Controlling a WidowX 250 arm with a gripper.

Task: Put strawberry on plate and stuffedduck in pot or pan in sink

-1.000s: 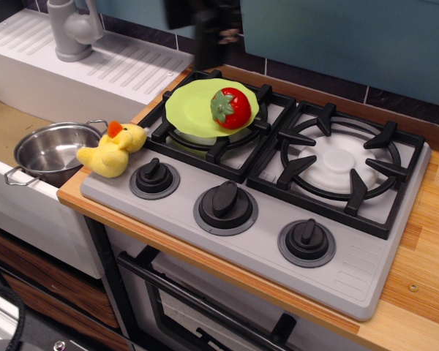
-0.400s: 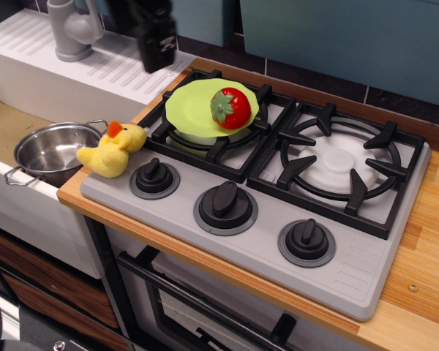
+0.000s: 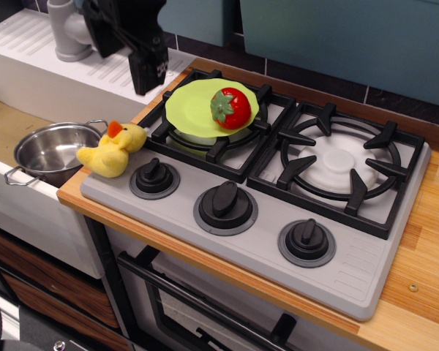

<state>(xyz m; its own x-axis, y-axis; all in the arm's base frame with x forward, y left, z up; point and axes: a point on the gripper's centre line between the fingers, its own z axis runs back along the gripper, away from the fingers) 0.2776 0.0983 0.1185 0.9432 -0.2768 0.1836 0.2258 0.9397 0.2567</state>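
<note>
Soft yellow plush duck (image 3: pixel 111 151), orange beak: on stove's 9 o'clock corner, leaning over rim of shiny steel two-handled pot (image 3: pixel 51 152) in tan-floored white sink (image 3: pixel 4 124). Glossy red strawberry (image 3: pixel 230 107) already on lime-green scalloped plate (image 3: pixel 197 110). Black gripper (image 3: pixel 146 69) at duck's 12 o'clock, apart; opening unclear, nothing held. Advice: descend centred on duck, squeeze plush body, lift clear of rim.

The gripper (image 3: pixel 148 77), dark and blurred above the sink (image 3: pixel 29 88), runs off the top edge; its jaws cannot be made out. It hides part of the faucet (image 3: pixel 64 33). The duck (image 3: pixel 111 151) covers the pot (image 3: pixel 47 152) rim's right side. The sink is cut off at the left edge.
</note>
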